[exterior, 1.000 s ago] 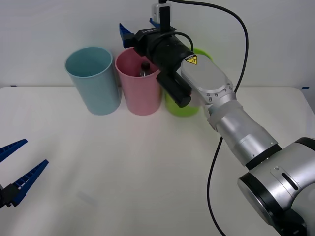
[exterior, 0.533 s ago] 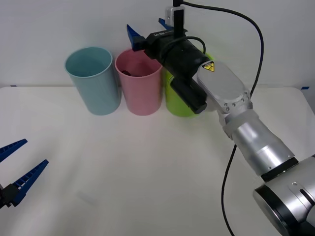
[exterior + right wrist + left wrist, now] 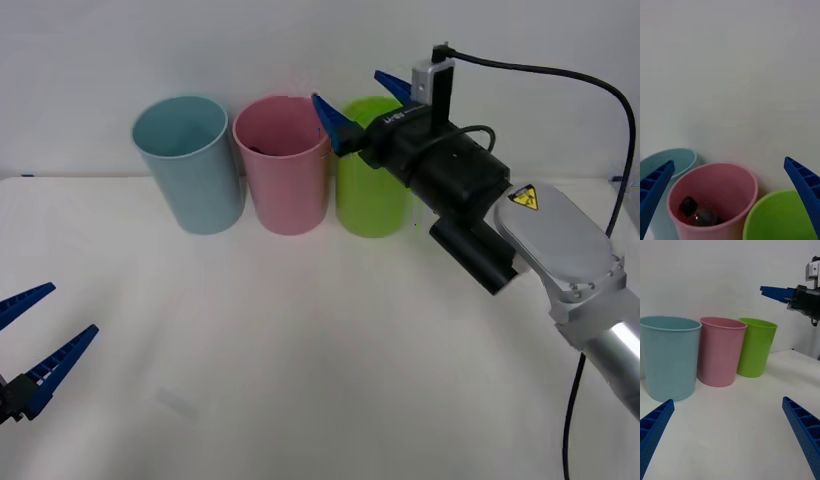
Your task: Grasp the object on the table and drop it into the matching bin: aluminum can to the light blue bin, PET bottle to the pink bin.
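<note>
- Right hand, fingers spread and empty, has pulled right from above the pink bin to over the lime green bin.
- PET bottle lies inside the pink bin; drop looks done.
- Left hand waits released, near left.

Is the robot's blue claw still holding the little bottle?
Apart. In the right wrist view the PET bottle lies at the bottom of the pink bin, while the right gripper hangs above the rim with its jaws wide open and nothing between them.
</note>
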